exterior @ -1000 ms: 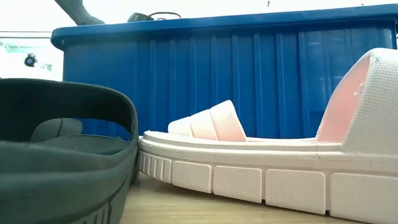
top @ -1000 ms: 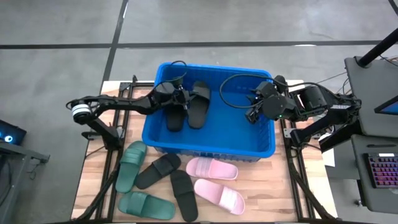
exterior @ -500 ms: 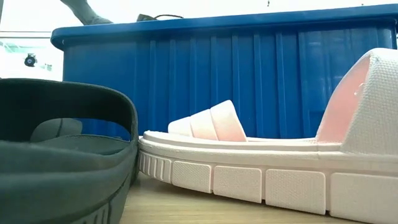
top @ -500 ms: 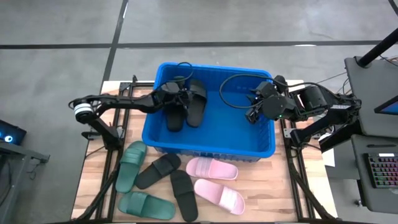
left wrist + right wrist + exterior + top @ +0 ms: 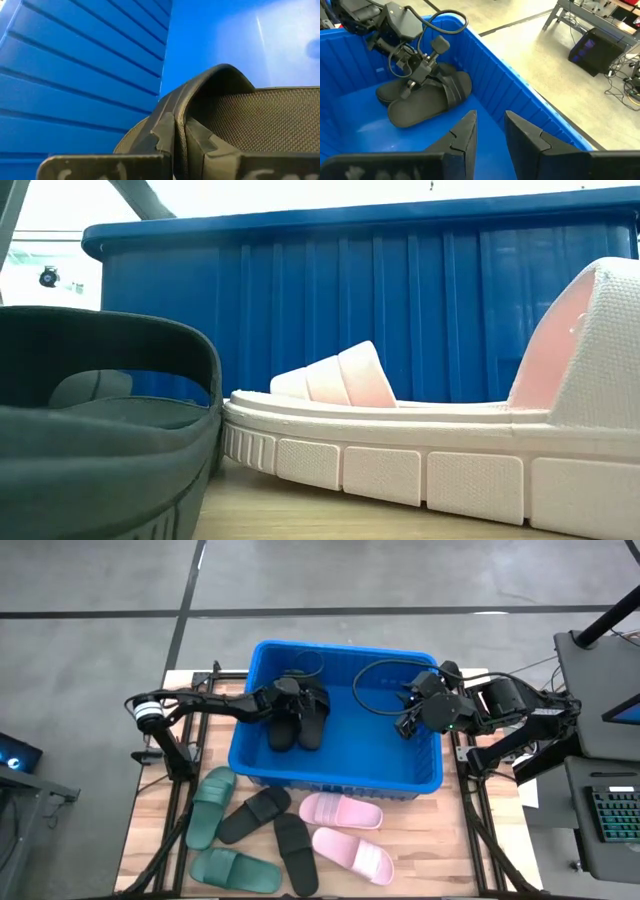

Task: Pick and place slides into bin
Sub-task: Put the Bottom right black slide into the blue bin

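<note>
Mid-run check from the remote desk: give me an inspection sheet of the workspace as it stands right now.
Surface: wooden table, bare wood showing at the near right.
Job's things: blue bin holds two black slides side by side; six slides lie on the table in front of it: two dark green, two black, two pink.
Clutter: nothing seen.
Grippers: left gripper is down in the bin at the black pair, its fingers close against a black slide; grasp unclear. Right gripper hovers over the bin's right side, slightly open, empty.
Cables: black loops at both wrists, over the bin.
Surroundings: grey floor, a keyboard on a stand at right.
</note>
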Robot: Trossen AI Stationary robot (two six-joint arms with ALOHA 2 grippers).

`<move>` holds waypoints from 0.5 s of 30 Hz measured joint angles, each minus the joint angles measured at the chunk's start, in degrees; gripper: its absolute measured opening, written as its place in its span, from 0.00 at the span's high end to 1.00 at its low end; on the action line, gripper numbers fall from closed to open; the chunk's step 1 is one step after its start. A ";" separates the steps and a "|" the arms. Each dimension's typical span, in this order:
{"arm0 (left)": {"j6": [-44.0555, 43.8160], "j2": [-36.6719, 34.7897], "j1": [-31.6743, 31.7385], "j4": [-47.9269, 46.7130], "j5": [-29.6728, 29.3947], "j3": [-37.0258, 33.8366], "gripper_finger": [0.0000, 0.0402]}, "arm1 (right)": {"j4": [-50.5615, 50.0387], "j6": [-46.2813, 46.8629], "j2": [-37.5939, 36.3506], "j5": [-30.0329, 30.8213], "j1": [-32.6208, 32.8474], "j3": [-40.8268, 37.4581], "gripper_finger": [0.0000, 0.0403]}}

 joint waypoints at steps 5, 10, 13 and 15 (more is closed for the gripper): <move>-0.07 1.87 -0.07 1.05 -0.28 0.28 1.00 | 0.02 0.13 0.00 -0.02 0.00 0.00 0.78; -0.10 2.61 -0.07 1.54 -0.25 0.28 0.98 | 0.04 0.15 0.00 -0.02 0.02 0.00 0.78; -0.13 2.41 -0.05 1.54 0.35 0.27 0.94 | 0.04 0.07 0.00 -0.02 0.00 0.00 0.79; -0.23 2.18 0.20 1.55 1.58 0.27 0.89 | 0.04 0.03 0.00 -0.02 0.00 0.00 0.78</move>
